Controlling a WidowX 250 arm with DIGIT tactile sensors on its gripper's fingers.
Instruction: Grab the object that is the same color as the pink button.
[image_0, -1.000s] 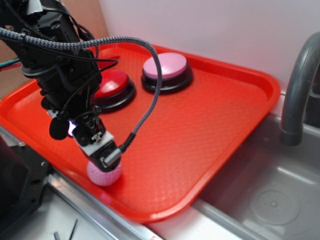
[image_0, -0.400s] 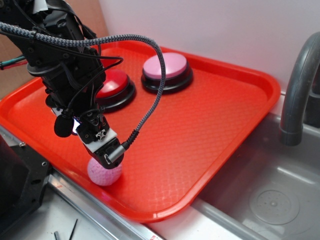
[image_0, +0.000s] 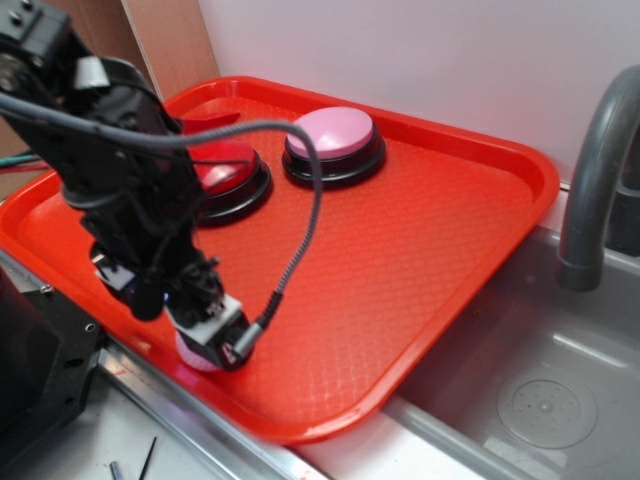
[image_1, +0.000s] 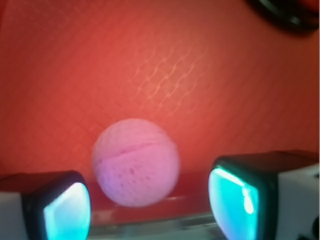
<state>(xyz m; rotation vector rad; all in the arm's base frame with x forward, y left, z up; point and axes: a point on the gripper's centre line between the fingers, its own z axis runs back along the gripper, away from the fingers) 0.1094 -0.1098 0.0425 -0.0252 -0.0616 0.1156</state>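
The small pink dimpled ball (image_1: 136, 162) sits on the textured red plastic tray (image_0: 420, 250), close to the tray's near rim and well apart from the pale pink domed button on a black base (image_0: 333, 140) at the far side. The black gripper (image_0: 205, 335) is low over the ball, its two glowing pads (image_1: 65, 210) spread apart on either side, neither visibly touching it. A red-domed button (image_0: 228, 178) stands beside the pink one.

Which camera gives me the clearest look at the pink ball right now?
The wrist view: the pink ball sits unobstructed between the open gripper fingers, seam and dimples visible. In the exterior view the gripper covers most of the ball, leaving only a pink sliver showing.
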